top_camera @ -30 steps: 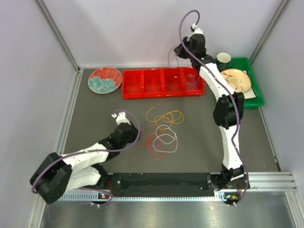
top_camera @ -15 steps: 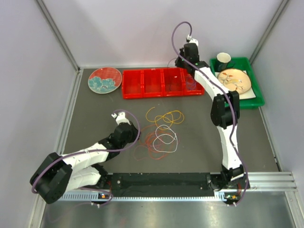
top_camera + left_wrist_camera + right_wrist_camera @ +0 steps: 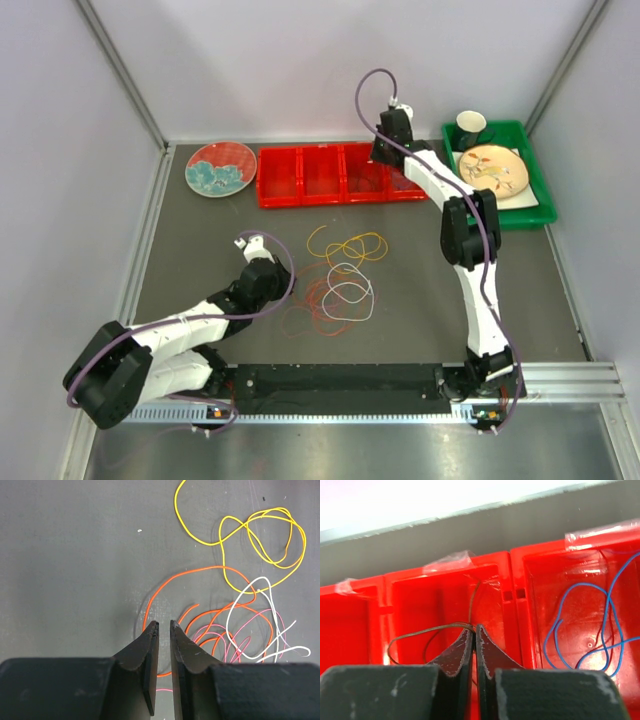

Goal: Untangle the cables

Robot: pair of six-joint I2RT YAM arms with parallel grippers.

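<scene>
Snagging on the red bin wall (image 3: 516, 620) worried me: right gripper (image 3: 473, 628) pinched an olive wire (image 3: 420, 630); left gripper (image 3: 164, 625) hung slightly parted, empty.

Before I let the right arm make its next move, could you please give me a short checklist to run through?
1. Right jaws shut on the dark cable: ok.
2. Dark cable hangs over a red tray compartment, beside the blue cable's: ok.
3. That compartment otherwise free: cannot tell, jaws hide part.
4. Left jaws narrowly apart, holding nothing: ok.
5. Orange cable, yellow cable and white cable separated: not ok, they overlap.
</scene>
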